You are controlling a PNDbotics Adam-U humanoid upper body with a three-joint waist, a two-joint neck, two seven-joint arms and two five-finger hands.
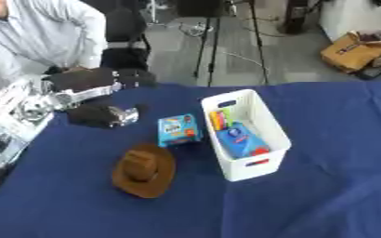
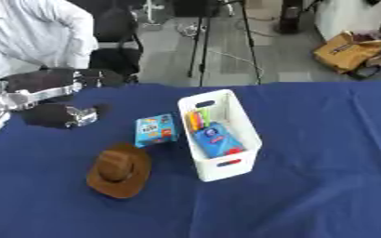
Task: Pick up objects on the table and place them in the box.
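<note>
Where box (image 1: 271,135) stands, hat (image 1: 144,171) beside.

The worktop (image 1: 340,195) is dark blue. A white box (image 1: 268,130) holds blue, yellow, green and red packs; left of it, a blue carton (image 1: 178,130) and brown hat (image 1: 143,171).

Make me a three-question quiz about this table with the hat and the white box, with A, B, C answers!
1. Where is the brown hat?
A. inside the white box
B. on the blue cloth, left of the box
C. on the floor

2. What colour is the box?
A. white
B. red
C. green

3. What is the robot's left hand doing?
A. holding the hat
B. holding the small blue carton
C. holding nothing, above the cloth

Answers: 1 B, the hat lies on the blue cloth beside the box. 2 A, its walls are white. 3 C, the hand is apart from the small blue carton and the hat.
</note>
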